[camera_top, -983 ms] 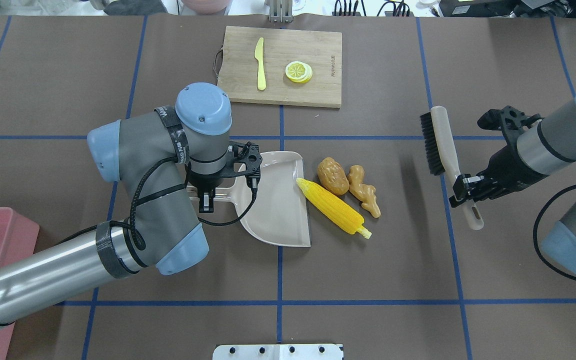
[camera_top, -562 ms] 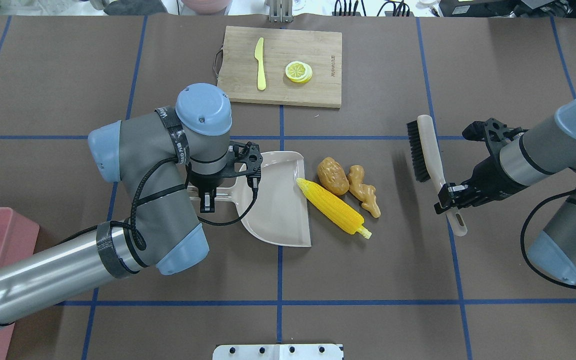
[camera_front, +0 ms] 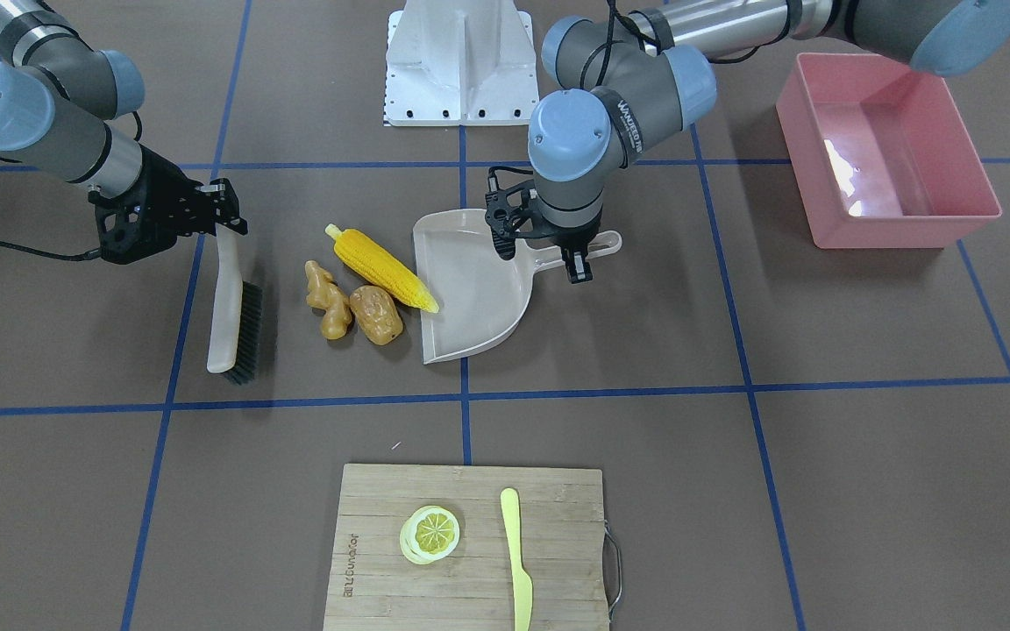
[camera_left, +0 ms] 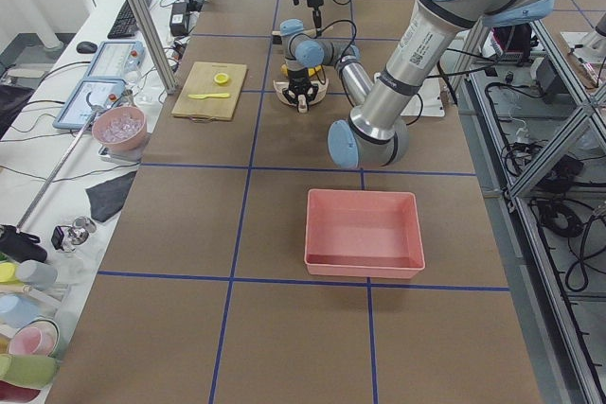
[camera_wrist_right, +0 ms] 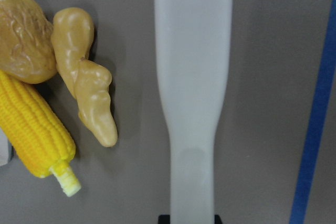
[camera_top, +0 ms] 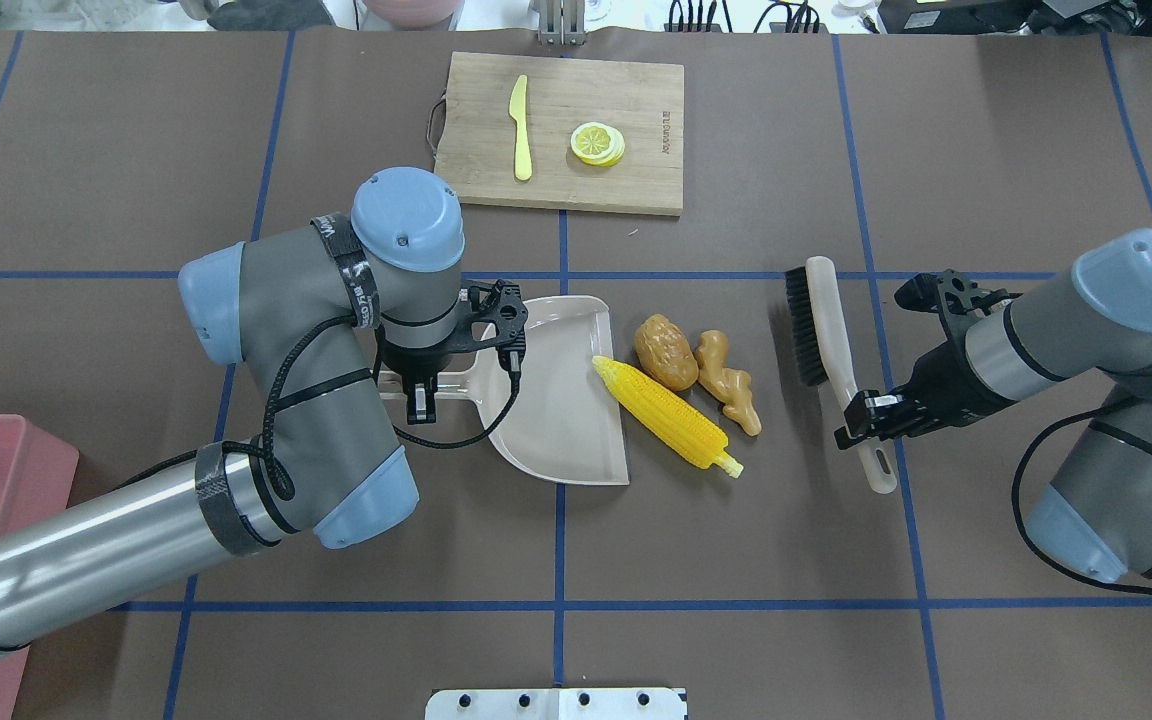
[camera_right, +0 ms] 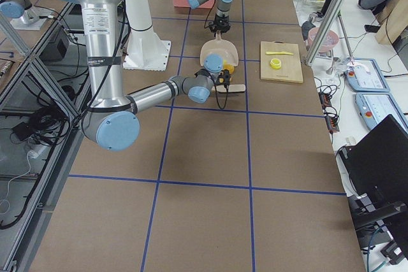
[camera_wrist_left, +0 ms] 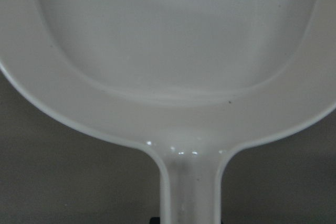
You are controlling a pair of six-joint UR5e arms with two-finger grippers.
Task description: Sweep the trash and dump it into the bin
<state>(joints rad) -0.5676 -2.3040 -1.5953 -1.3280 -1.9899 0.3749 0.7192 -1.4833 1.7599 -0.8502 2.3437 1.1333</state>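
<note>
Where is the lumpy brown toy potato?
In the overhead view, the brown potato sits mid-table, right of the beige dustpan, beside the yellow corn cob and tan ginger root.

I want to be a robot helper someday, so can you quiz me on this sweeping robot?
1. True or false: the yellow toy corn cob lies fully inside the beige plastic dustpan.
2. What does the right claw hold? A) a beige-handled brush with black bristles B) a knife C) a lemon slice
3. Which toy food lies nearest the brush?
Key: 1 false; 2 A; 3 the knobbly tan toy ginger root.
</note>
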